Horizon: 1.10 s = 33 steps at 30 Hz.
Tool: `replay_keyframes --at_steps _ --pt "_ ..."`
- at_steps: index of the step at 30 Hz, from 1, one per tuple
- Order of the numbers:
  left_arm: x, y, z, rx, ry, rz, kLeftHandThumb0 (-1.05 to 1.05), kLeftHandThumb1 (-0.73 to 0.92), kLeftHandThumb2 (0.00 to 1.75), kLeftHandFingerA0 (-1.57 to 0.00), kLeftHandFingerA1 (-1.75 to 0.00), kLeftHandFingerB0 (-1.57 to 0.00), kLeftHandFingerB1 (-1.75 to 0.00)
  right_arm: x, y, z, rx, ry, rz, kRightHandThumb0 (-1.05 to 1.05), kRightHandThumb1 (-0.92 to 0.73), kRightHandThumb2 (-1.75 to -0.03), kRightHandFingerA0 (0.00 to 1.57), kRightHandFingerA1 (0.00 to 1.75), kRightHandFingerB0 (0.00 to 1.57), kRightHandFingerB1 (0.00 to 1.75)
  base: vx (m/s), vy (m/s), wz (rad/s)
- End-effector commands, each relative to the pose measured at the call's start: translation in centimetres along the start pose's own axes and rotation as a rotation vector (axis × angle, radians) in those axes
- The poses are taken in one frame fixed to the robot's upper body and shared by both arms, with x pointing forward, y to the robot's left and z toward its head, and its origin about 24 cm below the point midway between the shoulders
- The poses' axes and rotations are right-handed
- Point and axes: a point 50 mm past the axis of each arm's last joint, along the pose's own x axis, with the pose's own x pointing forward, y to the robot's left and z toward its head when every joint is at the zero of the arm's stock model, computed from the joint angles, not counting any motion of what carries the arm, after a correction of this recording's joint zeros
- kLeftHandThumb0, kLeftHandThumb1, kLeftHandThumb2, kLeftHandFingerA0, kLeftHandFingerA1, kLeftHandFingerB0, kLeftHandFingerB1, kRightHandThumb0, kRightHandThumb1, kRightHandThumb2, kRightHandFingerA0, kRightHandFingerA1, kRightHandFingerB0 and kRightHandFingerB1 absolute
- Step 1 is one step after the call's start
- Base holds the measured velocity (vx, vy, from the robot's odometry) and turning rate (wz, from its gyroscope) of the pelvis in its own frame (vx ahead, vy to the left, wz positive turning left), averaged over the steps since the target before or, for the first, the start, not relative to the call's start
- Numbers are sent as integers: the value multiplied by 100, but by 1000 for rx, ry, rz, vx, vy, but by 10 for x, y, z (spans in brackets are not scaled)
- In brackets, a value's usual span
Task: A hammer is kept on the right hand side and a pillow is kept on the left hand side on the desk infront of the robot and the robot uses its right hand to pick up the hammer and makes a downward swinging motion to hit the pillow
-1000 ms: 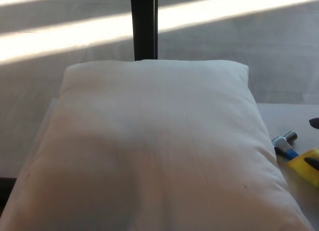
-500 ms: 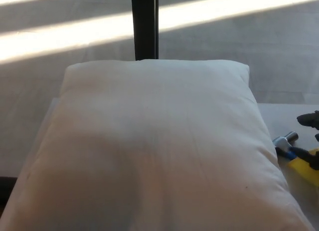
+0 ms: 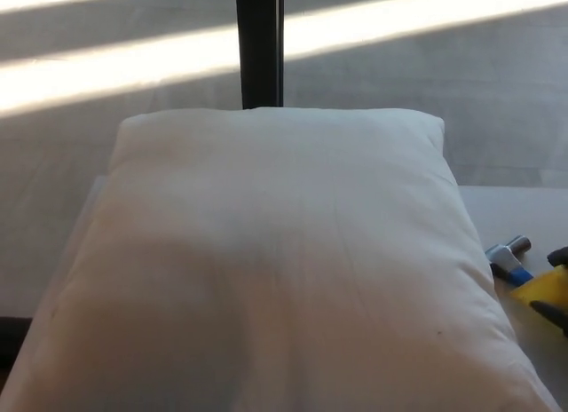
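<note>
Right robot hand lowered onto hammer; floor beyond desk sunlit.

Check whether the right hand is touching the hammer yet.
Cannot tell. The head view shows only black bits of the right hand at the picture edge, around the hammer and its yellow grip; the frame cuts off any contact or gap.

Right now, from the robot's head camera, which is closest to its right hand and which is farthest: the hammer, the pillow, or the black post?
The right hand peeks in at the right edge.
1. Hammer, right beside it on the desk.
2. Pillow, to its left, filling the middle.
3. Black post, far behind the pillow.
</note>
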Motion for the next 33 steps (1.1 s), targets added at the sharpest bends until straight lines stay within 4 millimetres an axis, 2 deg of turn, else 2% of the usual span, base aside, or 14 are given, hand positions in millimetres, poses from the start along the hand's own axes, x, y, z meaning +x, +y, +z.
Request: replay_keyframes --at_steps 1,9,10,13,14,19,20,24,25,26,28,30,31,33 --pt "0 0 1 11 -16 5 -62 64 59 -72 -61 -65 -49 -2 10 -33 -21 127 15 -73 -48 -88 1 53 14 48 0 0 0" --pt "0 -3 3 38 -35 -32 -65 65 60 -69 -63 -62 -49 0 23 -26 -127 94 42 -74 -48 -86 10 55 20 47 0 0 0" --pt "0 -5 1 21 -31 -36 -65 64 59 -70 -63 -64 -50 0 26 -22 -179 74 44 -71 -61 -59 16 55 28 35 0 0 0" --pt "0 -5 -2 30 -23 -29 -65 65 60 -72 -61 -63 -48 1 35 -15 -299 53 86 -73 -50 -85 6 55 15 44 0 0 0" --pt "0 -5 -3 16 -18 -28 -67 65 60 -72 -61 -63 -47 0 46 -10 -419 25 120 -70 -64 -59 10 56 20 32 0 0 0" --pt "-1 -3 -4 20 -22 -18 -69 66 60 -73 -60 -66 -48 -3 68 -14 -563 8 179 -69 -60 -59 11 51 21 29 0 0 0" --pt "-1 -3 -5 20 -22 -18 -69 66 60 -74 -61 -66 -48 -4 70 -15 -572 11 189 -37 -33 -94 4 55 0 49 0 0 0" --pt "-1 -3 -6 13 -12 -17 -69 66 60 -72 -60 -62 -46 -6 75 -22 -631 22 196 -37 -33 -93 4 54 0 49 0 0 0" --pt "-1 -3 -6 10 -11 -14 -68 67 60 -72 -61 -63 -46 -6 77 -26 -650 22 191 -68 -56 -57 11 51 19 29 0 0 0" --pt "-1 -4 -6 12 -12 -16 -67 68 61 -71 -60 -61 -46 -7 77 -27 -672 24 191 -37 -33 -93 5 55 0 49 0 0 0" --pt "-1 -3 -5 24 -19 -19 -71 66 60 -70 -59 -61 -46 -8 78 -34 -728 55 190 -66 -58 -59 6 45 17 29 0 0 0" --pt "-1 -2 -5 22 -23 -17 -71 66 60 -71 -60 -61 -46 -8 79 -37 -733 68 184 -36 -37 -95 4 55 0 49 0 0 0" --pt "-1 -2 -5 19 -24 -16 -72 66 60 -71 -61 -62 -47 -8 79 -38 -730 72 181 -61 -60 -59 12 50 18 28 0 0 0" --pt "-1 -2 -5 48 -27 -22 -77 53 80 -66 -65 -55 -53 -9 80 -41 -728 78 175 -64 -48 -80 14 56 12 40 0 0 0"
